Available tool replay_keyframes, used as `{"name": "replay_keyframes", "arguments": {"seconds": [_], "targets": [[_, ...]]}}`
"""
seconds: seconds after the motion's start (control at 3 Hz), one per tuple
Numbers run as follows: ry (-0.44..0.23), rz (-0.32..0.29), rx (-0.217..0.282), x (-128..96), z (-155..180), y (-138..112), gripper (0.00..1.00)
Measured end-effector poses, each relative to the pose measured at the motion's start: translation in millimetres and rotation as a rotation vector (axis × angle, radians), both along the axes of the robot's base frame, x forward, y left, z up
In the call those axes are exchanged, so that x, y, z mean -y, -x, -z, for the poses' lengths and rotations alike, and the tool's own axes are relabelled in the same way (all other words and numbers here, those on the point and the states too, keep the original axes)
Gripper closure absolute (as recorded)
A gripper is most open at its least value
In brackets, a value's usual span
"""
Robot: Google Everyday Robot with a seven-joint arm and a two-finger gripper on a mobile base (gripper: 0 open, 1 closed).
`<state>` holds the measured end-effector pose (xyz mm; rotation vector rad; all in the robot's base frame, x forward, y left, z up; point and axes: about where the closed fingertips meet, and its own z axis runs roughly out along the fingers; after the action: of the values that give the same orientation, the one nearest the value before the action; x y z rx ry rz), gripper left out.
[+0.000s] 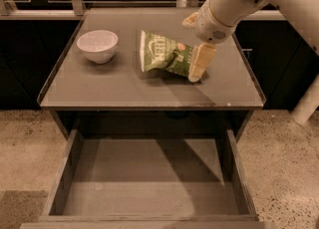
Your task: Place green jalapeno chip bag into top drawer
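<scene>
The green jalapeno chip bag (162, 54) lies on the grey table (114, 88), right of centre, its white top edge to the left. My gripper (193, 69) comes down from the upper right and is open at the bag's right end. One tan finger (201, 59) shows in front of the bag; the other shows beyond it. The bag's right end looks slightly raised, with a shadow beneath. The top drawer (144, 173) is pulled out below the table's front edge, and nothing lies in it.
A white bowl (97, 45) stands on the table's left part. The table has a low raised rim. A dark cabinet and metal rails run along the back. A white post (308, 104) stands at the right on the speckled floor.
</scene>
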<state>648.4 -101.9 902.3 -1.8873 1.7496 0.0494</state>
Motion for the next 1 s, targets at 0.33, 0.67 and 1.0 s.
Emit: {"name": "replay_keyframes", "arguments": {"seconds": [0.33, 0.67, 1.0], "targets": [[0.060, 0.000, -0.061, 11, 27, -1, 0.00], [0.117, -0.022, -0.160, 25, 64, 12, 0.00], [0.118, -0.023, -0.164, 25, 65, 13, 0.19]]}}
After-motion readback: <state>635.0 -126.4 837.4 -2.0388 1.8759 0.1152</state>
